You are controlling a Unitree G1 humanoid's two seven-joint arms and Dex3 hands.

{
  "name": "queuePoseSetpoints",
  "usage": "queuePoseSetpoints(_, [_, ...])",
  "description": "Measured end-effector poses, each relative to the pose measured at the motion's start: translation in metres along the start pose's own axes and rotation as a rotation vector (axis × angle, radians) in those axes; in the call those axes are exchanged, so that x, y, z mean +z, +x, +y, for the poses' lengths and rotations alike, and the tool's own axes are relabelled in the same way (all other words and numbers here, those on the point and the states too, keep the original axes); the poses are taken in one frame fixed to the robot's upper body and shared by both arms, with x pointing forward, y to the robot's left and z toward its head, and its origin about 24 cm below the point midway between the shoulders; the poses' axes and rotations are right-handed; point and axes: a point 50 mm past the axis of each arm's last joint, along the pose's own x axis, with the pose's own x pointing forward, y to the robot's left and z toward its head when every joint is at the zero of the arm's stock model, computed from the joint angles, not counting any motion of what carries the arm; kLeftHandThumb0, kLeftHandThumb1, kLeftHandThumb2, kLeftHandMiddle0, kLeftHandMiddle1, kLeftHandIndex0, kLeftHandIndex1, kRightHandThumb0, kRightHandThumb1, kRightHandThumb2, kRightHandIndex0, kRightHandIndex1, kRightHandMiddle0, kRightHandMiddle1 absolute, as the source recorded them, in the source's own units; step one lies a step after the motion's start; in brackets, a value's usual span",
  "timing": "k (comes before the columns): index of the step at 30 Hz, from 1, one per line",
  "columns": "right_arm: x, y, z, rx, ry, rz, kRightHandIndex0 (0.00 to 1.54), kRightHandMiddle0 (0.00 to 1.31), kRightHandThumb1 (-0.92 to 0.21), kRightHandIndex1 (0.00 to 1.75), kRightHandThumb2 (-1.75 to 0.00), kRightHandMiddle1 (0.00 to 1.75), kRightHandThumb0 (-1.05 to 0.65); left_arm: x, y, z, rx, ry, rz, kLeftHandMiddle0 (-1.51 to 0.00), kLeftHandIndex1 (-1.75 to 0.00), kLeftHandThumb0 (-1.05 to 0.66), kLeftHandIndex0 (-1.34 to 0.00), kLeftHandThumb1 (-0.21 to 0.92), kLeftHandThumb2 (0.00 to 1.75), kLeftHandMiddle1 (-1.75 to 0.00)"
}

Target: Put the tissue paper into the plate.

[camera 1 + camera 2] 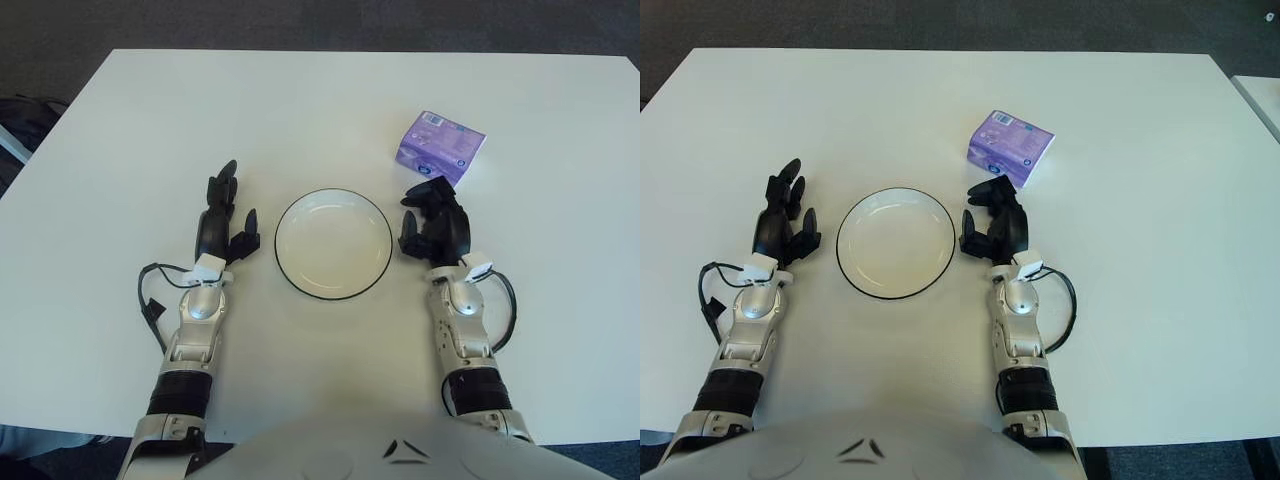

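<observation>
Here, a white table [120, 130] is seen from above, w/ a round white plate [333, 243] edged by a thin dark rim set near its front centre. The plate is empty.

A purple tissue pack [440, 146] lies on the table, back and to the right of the plate, well clear of the rim; its printed face is turned up and it is set at a slight angle.

The right hand [437, 220] is shown just right of the plate, between the plate's rim and the tissue pack, approx. in front of the pack. Its dark fingers [425, 192] are curled together, tips bent to the left, and nothing is gripped; a narrow strip of table is seen between fingertips and pack, so no contact is made.

The left hand [222, 222] is shown just left of the plate, fingers relaxed and extended away from the robot, nothing held. A black cable [148, 300] is looped beside the left wrist, and another is looped at the right wrist.

Dark carpet [300, 25] is visible beyond the table's far edge.
</observation>
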Motion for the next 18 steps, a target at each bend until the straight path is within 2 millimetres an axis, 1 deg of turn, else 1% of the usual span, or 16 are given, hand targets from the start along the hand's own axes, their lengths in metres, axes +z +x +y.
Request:
queuePoseSetpoints(5, [0.004, 0.002, -0.001, -0.009, -0.053, -0.031, 0.55, 0.32, -0.54, 1.64, -0.96, 1.57, -0.01, 0.0, 0.001, 0.0, 0.0, 0.0, -0.001, -0.29, -0.54, -0.66, 0.0, 0.92, 0.79, 0.0])
queuePoseSetpoints(13, [0.012, 0.011, -0.002, -0.035, -0.141, -0.064, 0.52, 0.31, -0.58, 1.64, -0.91, 1.55, 0.0, 0.001, 0.003, 0.0, -0.001, 0.0, -0.007, -0.3, -0.56, -0.66, 0.0, 0.92, 0.79, -0.01])
queuePoseSetpoints(18, [0.025, 0.017, -0.001, -0.036, -0.202, -0.111, 0.52, 0.31, -0.59, 1.64, -0.9, 1.55, 0.0, 0.002, 0.005, 0.0, -0.001, -0.002, -0.016, -0.3, -0.56, -0.65, 0.0, 0.92, 0.78, -0.01])
